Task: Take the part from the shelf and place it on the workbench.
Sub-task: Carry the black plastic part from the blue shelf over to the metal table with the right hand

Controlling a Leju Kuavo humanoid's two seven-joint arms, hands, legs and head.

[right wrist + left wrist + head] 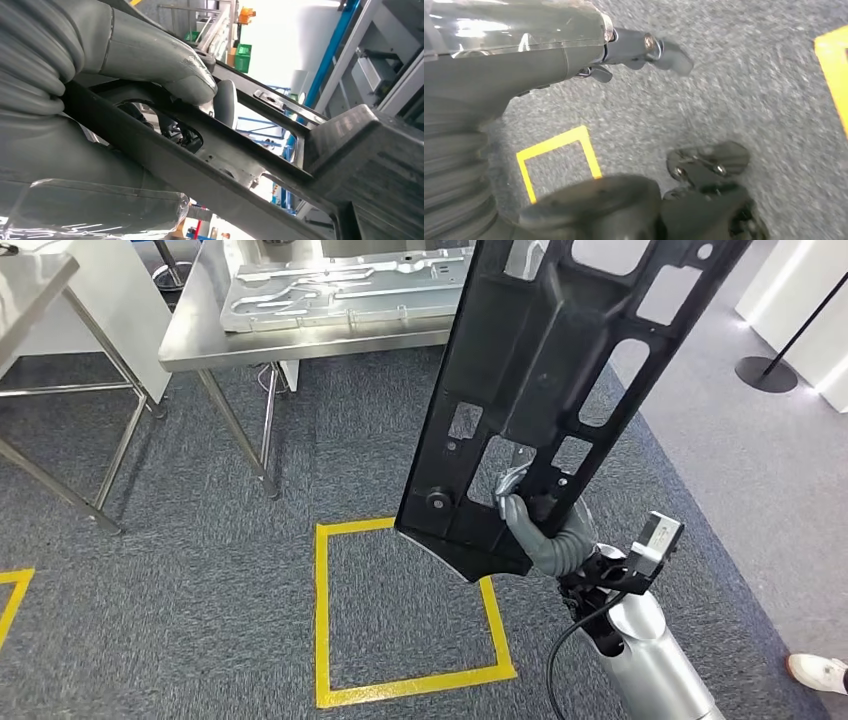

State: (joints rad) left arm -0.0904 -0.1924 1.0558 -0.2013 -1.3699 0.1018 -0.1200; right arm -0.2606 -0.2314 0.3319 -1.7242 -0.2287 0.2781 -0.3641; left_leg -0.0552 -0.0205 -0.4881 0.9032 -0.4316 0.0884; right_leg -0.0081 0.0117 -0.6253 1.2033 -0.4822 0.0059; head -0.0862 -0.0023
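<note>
Grey carpet [200, 570], two steel workbenches [200, 340], right robot hand [545, 530] grasping one black part [540, 350], left robot hand [639, 50] released.

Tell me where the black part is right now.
In the head view, the black part is held upright by the right hand, right of centre, above the yellow floor square, short of a steel workbench.

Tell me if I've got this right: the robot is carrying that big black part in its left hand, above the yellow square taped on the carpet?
Not quite: the right hand grips the big black part, as the head view shows. The rest holds: the part hangs above the yellow square taped on the carpet.
</note>
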